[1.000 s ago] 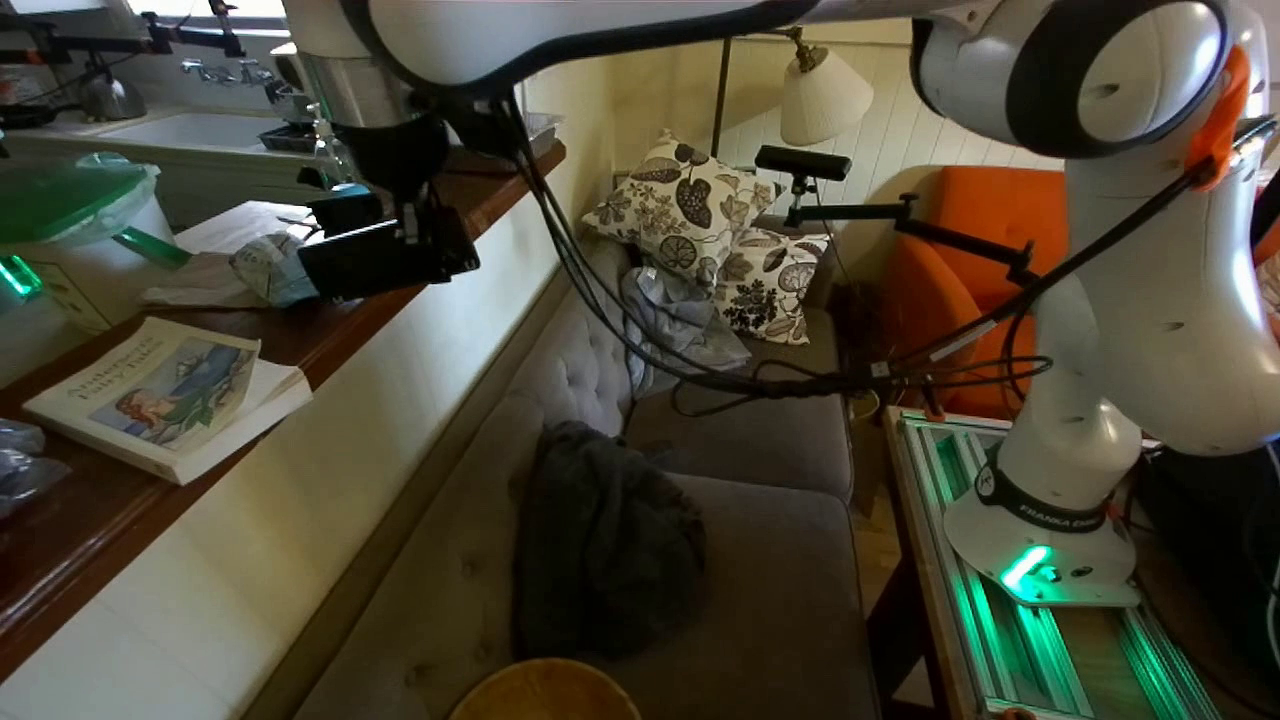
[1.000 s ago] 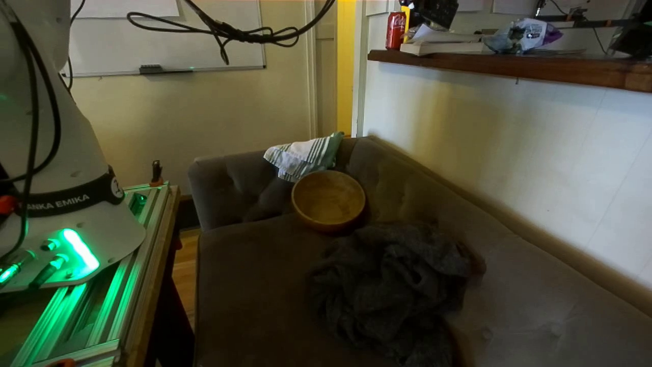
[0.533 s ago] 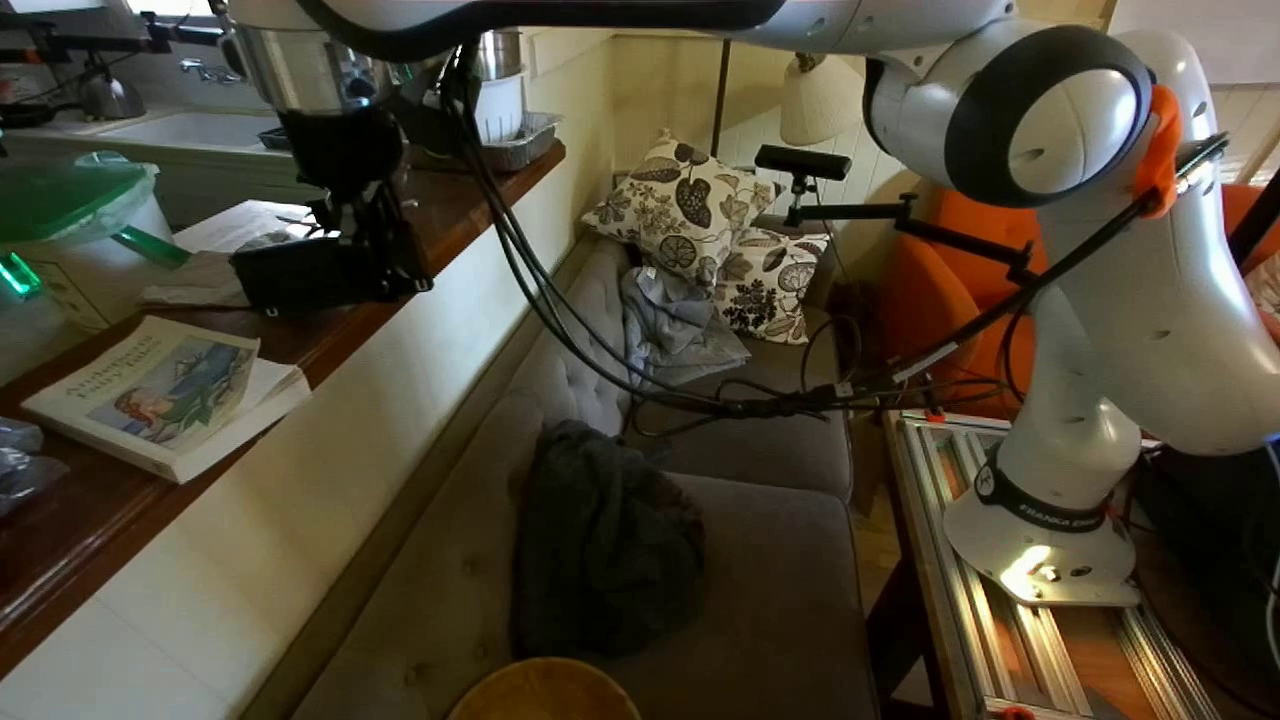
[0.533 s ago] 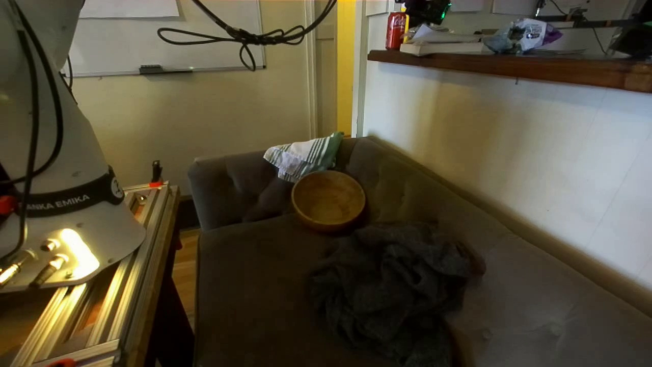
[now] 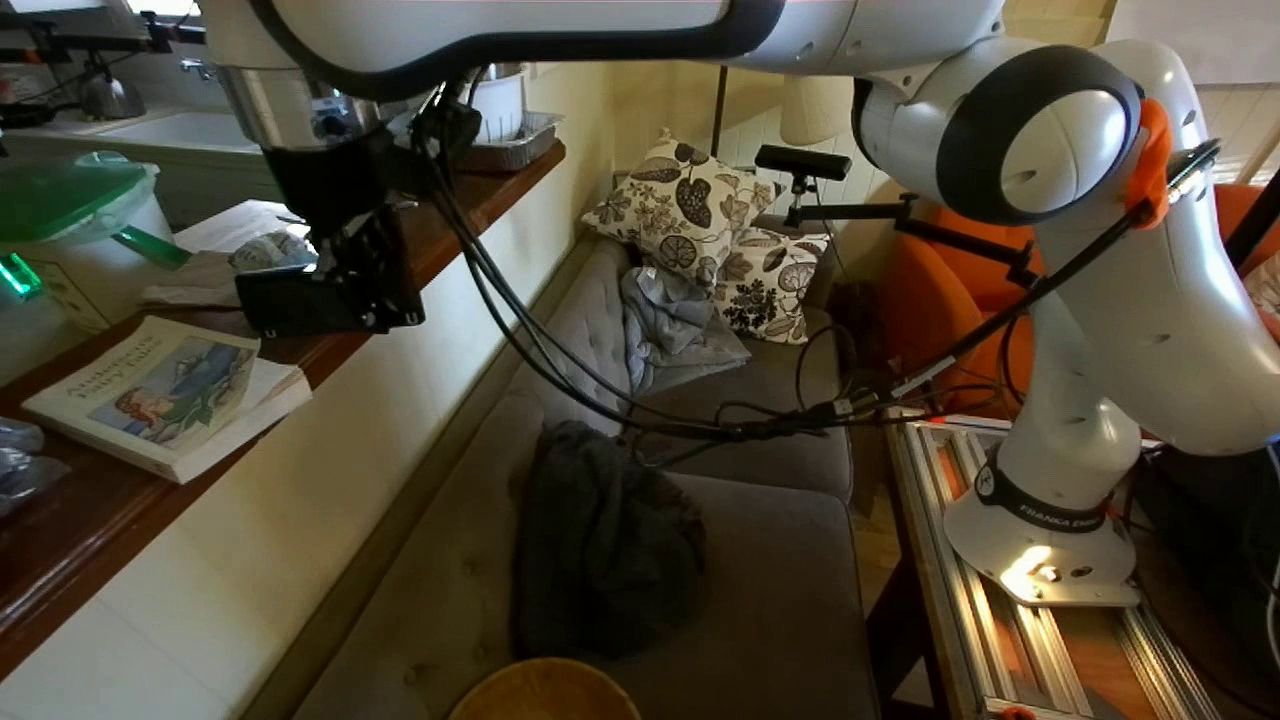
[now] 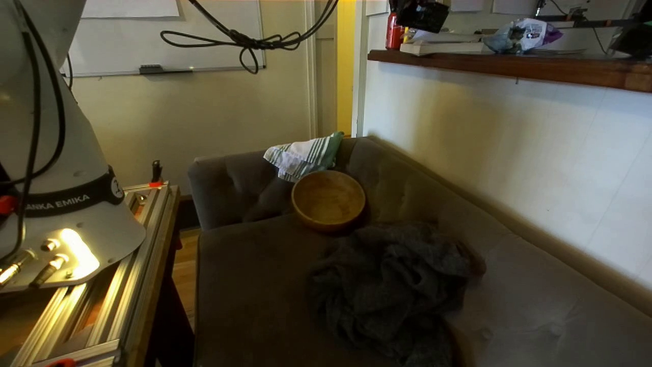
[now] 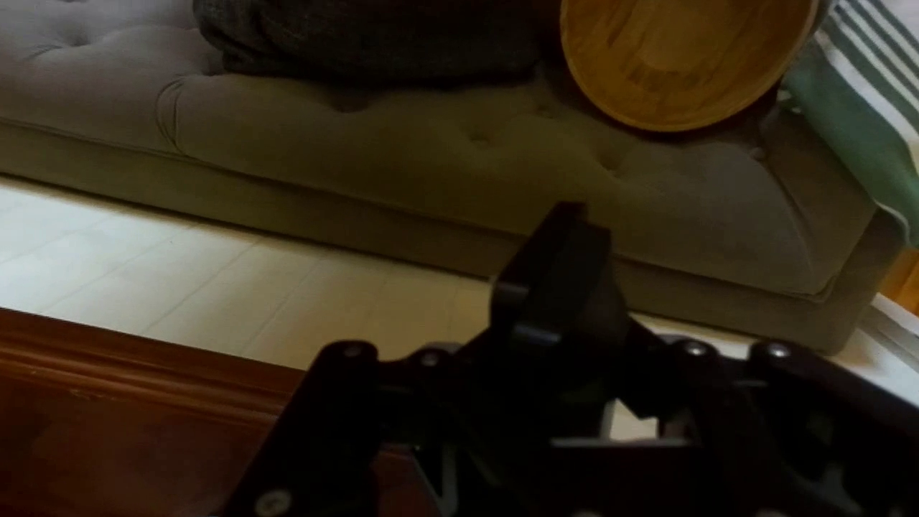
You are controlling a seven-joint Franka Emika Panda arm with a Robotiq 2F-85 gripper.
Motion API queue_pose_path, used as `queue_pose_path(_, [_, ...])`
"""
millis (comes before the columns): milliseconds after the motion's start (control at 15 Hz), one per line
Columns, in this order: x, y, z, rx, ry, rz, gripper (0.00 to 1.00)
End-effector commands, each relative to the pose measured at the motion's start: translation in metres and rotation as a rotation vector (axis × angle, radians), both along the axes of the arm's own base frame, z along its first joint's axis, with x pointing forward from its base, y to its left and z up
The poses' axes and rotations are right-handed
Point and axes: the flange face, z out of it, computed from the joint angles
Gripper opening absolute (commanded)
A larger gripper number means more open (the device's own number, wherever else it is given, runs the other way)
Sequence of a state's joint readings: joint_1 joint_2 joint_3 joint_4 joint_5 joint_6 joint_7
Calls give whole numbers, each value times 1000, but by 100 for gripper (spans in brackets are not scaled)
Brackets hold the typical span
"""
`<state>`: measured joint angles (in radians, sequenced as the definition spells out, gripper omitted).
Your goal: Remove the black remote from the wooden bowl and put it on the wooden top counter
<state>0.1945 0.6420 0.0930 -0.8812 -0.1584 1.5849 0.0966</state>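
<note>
Wrist view, and the gripper (image 7: 560, 287) has its fingers drawn in close, pinching something dark that I take to be the remote; black on black, the exact hold is hard to read. In an exterior view it adds up: the remote (image 5: 288, 302) juts sideways toward the counter (image 5: 60, 555), far end seemingly over the wood, near end out past the front edge. No touchdown: in an exterior view, gripper and load hang above the counter. Below the counter, on the sofa (image 6: 254, 285), sits the bowl (image 6: 328, 199) with nothing showing in it. So the lift-out looks done, and we're at the tail of the carry, on the brink of placing. What's called for? A bit more reach, inward over the counter, so the whole remote has wood beneath it. Mind the book (image 5: 165, 395) lying on the counter near the remote, and the bag (image 6: 522, 35) farther along. Then down, level and slow, and let go only once it lies flat.
</note>
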Motion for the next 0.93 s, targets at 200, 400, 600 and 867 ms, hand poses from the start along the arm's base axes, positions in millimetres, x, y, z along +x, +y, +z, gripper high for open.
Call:
queue_pose_path(200, [12, 10, 14, 66, -84, -240, 6])
queue_pose_path(400, [18, 4, 22, 72, -137, -308, 6])
queue_pose_path(600, [15, 1, 15, 50, -103, -264, 25])
queue_pose_path(867, [24, 1, 12, 105, -139, -313, 6])
